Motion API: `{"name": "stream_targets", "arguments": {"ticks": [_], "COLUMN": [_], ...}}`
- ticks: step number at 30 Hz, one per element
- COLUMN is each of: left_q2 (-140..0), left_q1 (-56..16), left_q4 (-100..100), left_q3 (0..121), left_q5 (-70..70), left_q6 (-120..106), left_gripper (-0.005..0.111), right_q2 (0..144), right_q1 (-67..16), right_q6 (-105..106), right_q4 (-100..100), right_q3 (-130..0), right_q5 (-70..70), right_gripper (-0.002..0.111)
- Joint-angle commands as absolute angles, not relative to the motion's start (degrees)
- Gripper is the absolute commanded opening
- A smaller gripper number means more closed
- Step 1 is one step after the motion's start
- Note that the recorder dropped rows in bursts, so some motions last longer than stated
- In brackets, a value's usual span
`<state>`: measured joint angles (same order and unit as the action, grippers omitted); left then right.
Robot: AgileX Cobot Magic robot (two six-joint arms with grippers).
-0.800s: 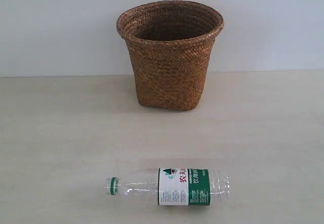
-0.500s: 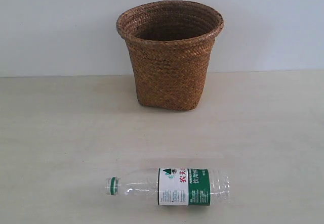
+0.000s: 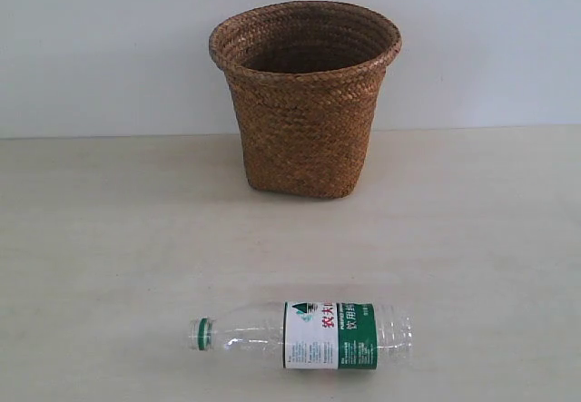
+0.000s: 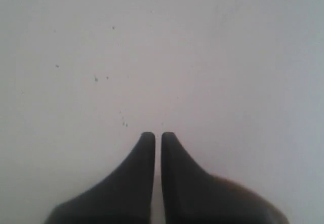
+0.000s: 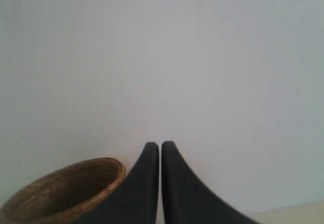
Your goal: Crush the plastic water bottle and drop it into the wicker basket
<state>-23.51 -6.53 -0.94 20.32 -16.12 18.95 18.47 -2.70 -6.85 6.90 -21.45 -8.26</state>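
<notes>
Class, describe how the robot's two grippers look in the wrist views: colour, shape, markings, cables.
The left gripper and right gripper look alike: two plain black fingers each, broad at the base, curving to slim blunt tips. No markings, cables or arm links show.

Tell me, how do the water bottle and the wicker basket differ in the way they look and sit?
The plastic water bottle lies on its side, uncrushed; the wicker basket stands upright, mouth up. The bottle is clear with a green-and-white label; the basket is brown, woven and opaque. The bottle sits nearer the exterior camera, the basket farther back by the wall. Both rest on the pale table, apart.
</notes>
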Motion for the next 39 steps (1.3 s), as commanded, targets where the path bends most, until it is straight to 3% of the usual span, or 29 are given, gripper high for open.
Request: {"name": "stream_targets", "arguments": {"ticks": [1, 5, 9, 17, 23, 33, 36, 39], "left_q2": [-35.6, -49.0, -60.3, -72.6, -80.2, -90.8, -93.4, -95.1], "left_q1": [-6.3, -6.7, -10.2, -16.5, -18.0, -20.0, -22.8, -25.4], "left_q4": [-9.1, -14.4, -9.6, 15.0, 29.8, 33.6, 33.6, 33.6], "left_q3": [29.1, 38.7, 46.2, 53.5, 58.0, 60.8, 60.8, 60.8], "left_q5": [-6.6, 7.2, 23.9, 36.6, 44.6, 49.3, 49.3, 49.0], "left_q6": [19.5, 16.5, -2.4, -38.6, -56.0, -69.6, -74.0, -78.7], "left_gripper": [0.004, 0.004, 0.004, 0.004, 0.004, 0.005, 0.02, 0.054], "right_q2": [28.2, 39.9, 51.9, 65.7, 74.5, 87.6, 91.0, 93.9], "right_q1": [-2.3, -2.3, -2.4, -6.7, -13.9, -19.4, -20.3, -20.6], "right_q6": [-1.8, 4.3, 11.2, 31.9, 38.4, 42.3, 44.9, 45.8], "right_q4": [6.7, 6.7, 8.1, 23.0, 26.5, 26.6, 26.9, 27.6], "right_q3": [-28.5, -37.3, -45.2, -52.8, -56.2, -62.2, -63.7, -64.7], "right_q5": [-1.3, 9.7, 24.6, 40.4, 44.3, 50.1, 51.0, 51.3], "right_gripper": [0.0, 0.0, 0.0, 0.0, 0.0, 0.0, 0.0, 0.0]}}
